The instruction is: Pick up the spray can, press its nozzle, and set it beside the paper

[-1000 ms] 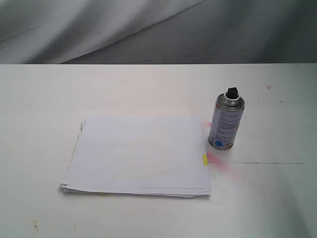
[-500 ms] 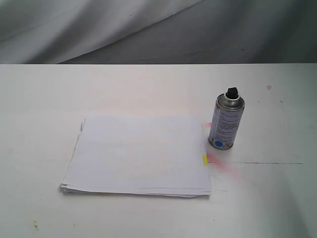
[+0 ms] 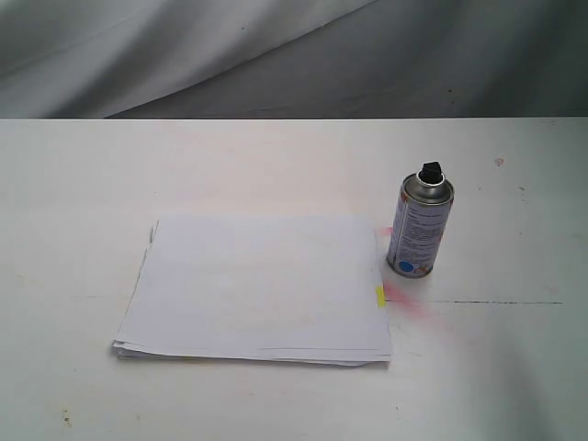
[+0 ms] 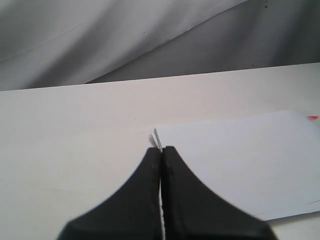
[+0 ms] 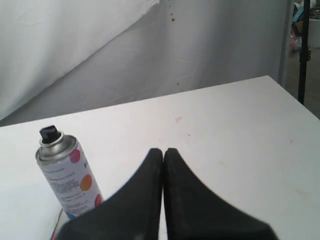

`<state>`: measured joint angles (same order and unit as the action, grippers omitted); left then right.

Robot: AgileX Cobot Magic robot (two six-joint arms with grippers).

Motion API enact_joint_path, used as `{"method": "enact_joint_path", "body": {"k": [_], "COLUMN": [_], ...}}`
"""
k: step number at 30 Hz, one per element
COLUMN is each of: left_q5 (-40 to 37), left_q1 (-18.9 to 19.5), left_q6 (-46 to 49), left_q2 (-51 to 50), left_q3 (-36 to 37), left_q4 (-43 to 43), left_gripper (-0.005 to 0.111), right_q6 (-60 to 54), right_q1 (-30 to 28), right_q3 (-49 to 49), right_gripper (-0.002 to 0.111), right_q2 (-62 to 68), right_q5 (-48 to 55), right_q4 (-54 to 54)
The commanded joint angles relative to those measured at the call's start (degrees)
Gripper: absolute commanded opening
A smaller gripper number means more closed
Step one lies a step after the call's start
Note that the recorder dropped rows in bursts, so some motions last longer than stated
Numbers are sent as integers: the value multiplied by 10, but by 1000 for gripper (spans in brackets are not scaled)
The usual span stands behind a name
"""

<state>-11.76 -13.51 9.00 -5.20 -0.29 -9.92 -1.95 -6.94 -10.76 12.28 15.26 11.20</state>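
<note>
The spray can (image 3: 420,230) stands upright on the white table, just right of the paper (image 3: 257,287), with its black nozzle (image 3: 429,172) on top. The paper's yellow tab (image 3: 379,296) faces the can. Neither gripper shows in the exterior view. In the right wrist view the can (image 5: 67,176) and its nozzle (image 5: 48,133) stand apart from my right gripper (image 5: 163,151), which is shut and holds nothing. In the left wrist view my left gripper (image 4: 161,150) is shut and holds nothing, its tips in front of a corner of the paper (image 4: 240,155).
A pink stain (image 3: 409,301) marks the table (image 3: 276,165) by the can's base, beside a thin dark line (image 3: 496,302). Grey cloth (image 3: 276,55) hangs behind the table's far edge. A dark stand (image 5: 303,45) is off the table's corner in the right wrist view.
</note>
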Motion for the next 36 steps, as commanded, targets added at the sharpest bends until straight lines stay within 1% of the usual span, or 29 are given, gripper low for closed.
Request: {"method": "enact_joint_path", "body": {"k": [1, 7, 14, 21, 26, 31, 33, 34, 36], "left_q5": [3, 3, 3, 3, 3, 3, 3, 3, 3], "left_q1": [-1, -1, -1, -1, -1, -1, -1, -1, -1], "left_q6": [1, 1, 1, 1, 1, 1, 1, 1, 1], "left_q2": [-3, -3, -3, -3, -3, -3, -3, -3, -3], "left_q3": [3, 3, 3, 3, 3, 3, 3, 3, 3], "left_q4": [2, 2, 2, 2, 2, 2, 2, 2, 2], "left_gripper": [0, 0, 0, 0, 0, 0, 0, 0, 0], "right_q6": [-3, -3, -3, -3, -4, -4, -4, -4, -2], "right_q1": [-2, 50, 135, 210, 266, 310, 330, 340, 357], "right_q3": [-39, -71, -131, -199, -210, -210, -205, -196, -169], "right_gripper": [0, 0, 0, 0, 0, 0, 0, 0, 0], "right_q2": [2, 50, 180, 312, 405, 497, 541, 560, 590], "right_q5": [8, 11, 9, -30, -123, -167, -192, -221, -312], "right_q4": [4, 4, -8, -18, -18, -18, -36, -43, -43]}}
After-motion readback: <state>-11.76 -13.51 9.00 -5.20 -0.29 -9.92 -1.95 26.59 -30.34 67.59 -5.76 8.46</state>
